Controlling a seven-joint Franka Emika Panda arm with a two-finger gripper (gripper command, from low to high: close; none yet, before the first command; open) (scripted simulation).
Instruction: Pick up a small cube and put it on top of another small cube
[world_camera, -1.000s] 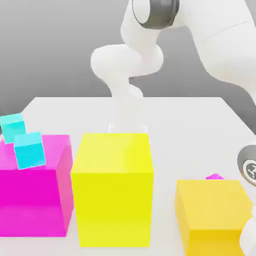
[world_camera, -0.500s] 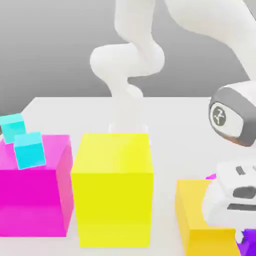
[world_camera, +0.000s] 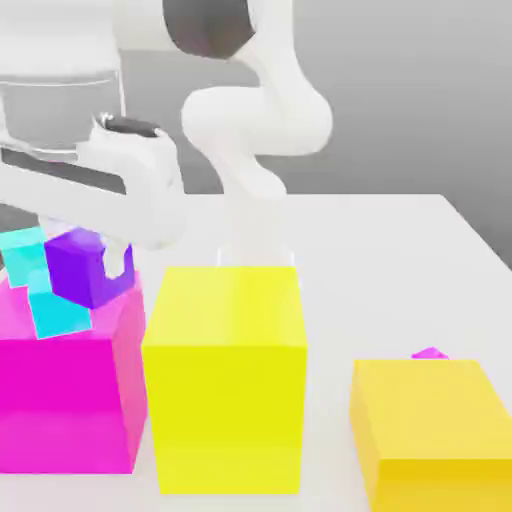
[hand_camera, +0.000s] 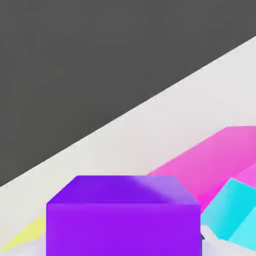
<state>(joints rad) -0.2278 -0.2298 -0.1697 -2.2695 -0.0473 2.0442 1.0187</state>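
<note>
1. The small violet cube (world_camera: 82, 270) is at the exterior view's left, over the big magenta block (world_camera: 65, 410), with one edge turned toward that camera.
2. The gripper (world_camera: 86, 246) is clamped on the violet cube — one fingertip (world_camera: 116, 260) lies against its side at the exterior view's right.
3. Two small cyan cubes are right by it. The nearer cyan cube (world_camera: 57, 308) is partly covered by the violet one; whether they touch, I cannot tell. The farther cyan cube (world_camera: 20, 258) shows at the exterior view's left edge.
4. The big yellow block (world_camera: 228, 400) stands beside the magenta block, a narrow gap between them.
5. Well apart, toward the exterior view's right, is the orange-yellow block (world_camera: 430, 415). A bit of a small magenta thing (world_camera: 430, 353) peeks out beyond its far edge.
6. The white arm (world_camera: 255, 120) rises behind the blocks, its base at the pale table (world_camera: 360, 260).
</note>
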